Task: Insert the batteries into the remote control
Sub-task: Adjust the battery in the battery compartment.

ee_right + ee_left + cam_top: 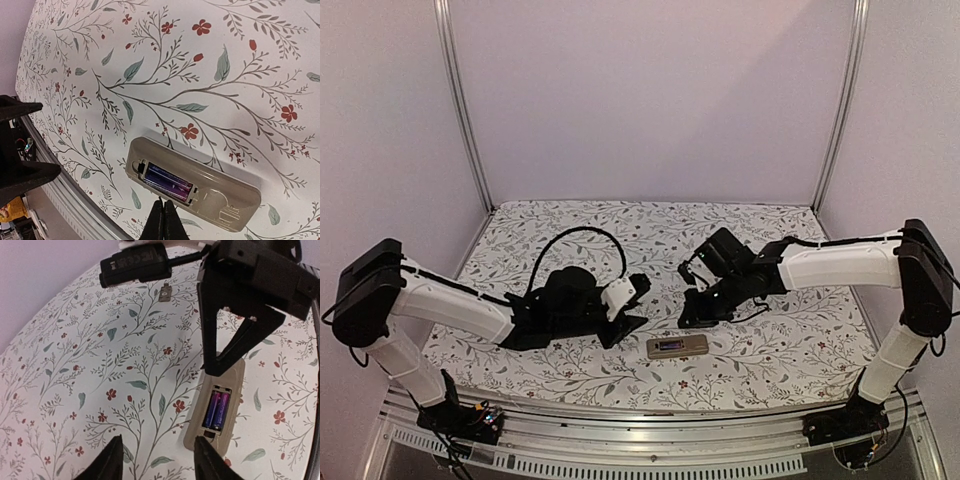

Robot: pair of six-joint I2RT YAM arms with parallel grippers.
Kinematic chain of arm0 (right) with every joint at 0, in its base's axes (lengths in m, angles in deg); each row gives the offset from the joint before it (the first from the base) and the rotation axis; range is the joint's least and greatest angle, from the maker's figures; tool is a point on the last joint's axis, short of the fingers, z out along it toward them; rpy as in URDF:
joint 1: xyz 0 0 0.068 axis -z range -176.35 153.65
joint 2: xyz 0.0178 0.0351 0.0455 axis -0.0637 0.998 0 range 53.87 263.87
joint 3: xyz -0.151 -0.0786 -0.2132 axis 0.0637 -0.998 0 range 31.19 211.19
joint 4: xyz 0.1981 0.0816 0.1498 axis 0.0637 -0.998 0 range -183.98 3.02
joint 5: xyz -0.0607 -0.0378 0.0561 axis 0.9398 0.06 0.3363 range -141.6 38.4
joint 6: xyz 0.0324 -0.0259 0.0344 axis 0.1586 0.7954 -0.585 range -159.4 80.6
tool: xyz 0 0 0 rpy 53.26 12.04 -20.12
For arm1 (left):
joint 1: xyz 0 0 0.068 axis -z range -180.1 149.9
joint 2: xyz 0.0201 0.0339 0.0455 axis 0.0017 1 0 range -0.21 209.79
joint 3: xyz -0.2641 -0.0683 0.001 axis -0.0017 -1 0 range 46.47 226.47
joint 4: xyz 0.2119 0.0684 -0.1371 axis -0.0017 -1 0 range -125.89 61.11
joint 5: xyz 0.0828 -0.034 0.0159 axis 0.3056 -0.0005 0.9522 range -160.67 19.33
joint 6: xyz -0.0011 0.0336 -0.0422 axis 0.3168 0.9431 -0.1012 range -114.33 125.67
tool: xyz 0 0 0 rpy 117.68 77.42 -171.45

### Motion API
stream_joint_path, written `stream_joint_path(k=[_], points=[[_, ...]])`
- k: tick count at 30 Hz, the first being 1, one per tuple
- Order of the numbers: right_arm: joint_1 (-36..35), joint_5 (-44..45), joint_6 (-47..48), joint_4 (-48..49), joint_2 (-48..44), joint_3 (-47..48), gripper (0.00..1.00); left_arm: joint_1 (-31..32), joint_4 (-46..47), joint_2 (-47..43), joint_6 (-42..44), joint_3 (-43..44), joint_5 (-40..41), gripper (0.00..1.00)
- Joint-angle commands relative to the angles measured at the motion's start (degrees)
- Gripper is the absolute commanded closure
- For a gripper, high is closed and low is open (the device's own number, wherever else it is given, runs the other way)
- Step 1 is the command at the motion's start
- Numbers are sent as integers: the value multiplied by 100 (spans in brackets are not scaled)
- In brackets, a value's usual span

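Note:
The remote control [677, 347] lies on its front near the table's front edge, grey-tan back up and its compartment uncovered. Two purple batteries [216, 411] lie side by side inside the compartment, also seen as the batteries [167, 181] in the right wrist view. My left gripper [160, 462] stands open just left of the remote [220, 405], nothing between its fingers. My right gripper [164, 220] is shut and empty, its tip held above the table near the remote [200, 182]. From above, the left gripper [632, 325] and right gripper [692, 318] flank the remote's far side.
The table carries a floral cloth [620, 230]. A small grey flat piece [165, 292] lies farther back on the cloth. A metal rail [650, 420] runs along the front edge, close to the remote. The left gripper's fingers [25, 172] show at the left of the right wrist view.

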Motion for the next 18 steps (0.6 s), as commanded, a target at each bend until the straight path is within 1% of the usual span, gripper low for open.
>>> stream_joint_path(k=[1,3,5,10,14,18], points=[[-226,-178,118,142,413,108,100,-10,247,-245,-304,-759,-516,40],[-259,-263,107,198,566,146,100,58,403,-236,-258,-993,-605,31],[-269,-321,115,220,681,166,100,126,604,-128,-84,-1163,-455,28],[-280,-399,165,264,900,271,100,149,875,254,233,-1149,-368,27],[-280,-402,155,223,940,298,100,167,805,676,280,-921,-370,30],[-340,-273,157,46,863,422,100,184,909,820,275,-854,-406,31]])
